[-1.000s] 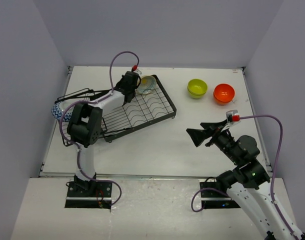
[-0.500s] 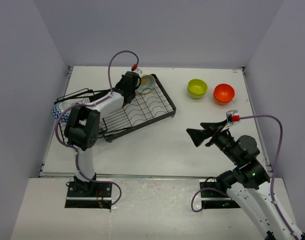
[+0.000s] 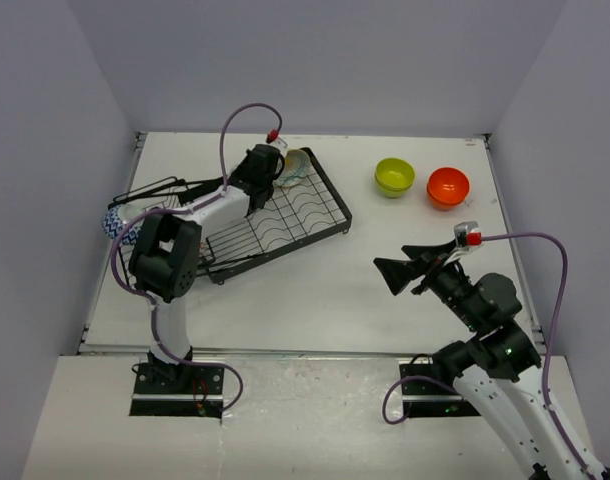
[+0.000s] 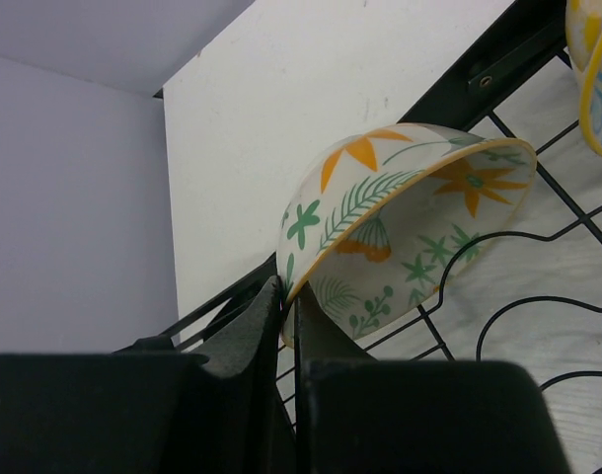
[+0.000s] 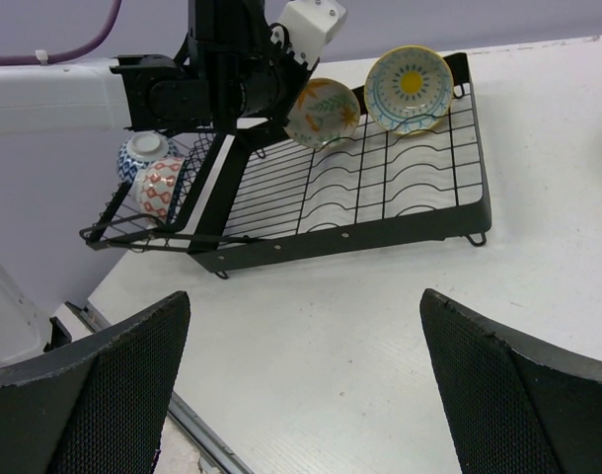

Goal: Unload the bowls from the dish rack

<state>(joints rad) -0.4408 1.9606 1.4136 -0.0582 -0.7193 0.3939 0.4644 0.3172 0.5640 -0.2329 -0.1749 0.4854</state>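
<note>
The left gripper has its jaws drawn narrow, pinched on the yellow rim of the floral bowl, one finger inside and one outside. That bowl stands on edge, tilted, at the far end of the dish rack, its lower side still at the wires. From what I can see, very little has changed over the last second. The left arm has shifted only slightly, the bowl sits in almost the same spot, and the rack has not moved. I take that to mean the grip is just made and the lift has just begun. Just beside the held bowl, the yellow-rimmed bowl with the yellow centre leans in the next slot. At the rack's other end, the red-and-white bowl and the blue-and-white bowl wait in the small wire basket. Out on the table, well apart from the rack, the lime green bowl and the orange-red bowl sit side by side, so two look unloaded and four remain. The right gripper hangs spread wide and empty over bare table, unmoved.
</note>
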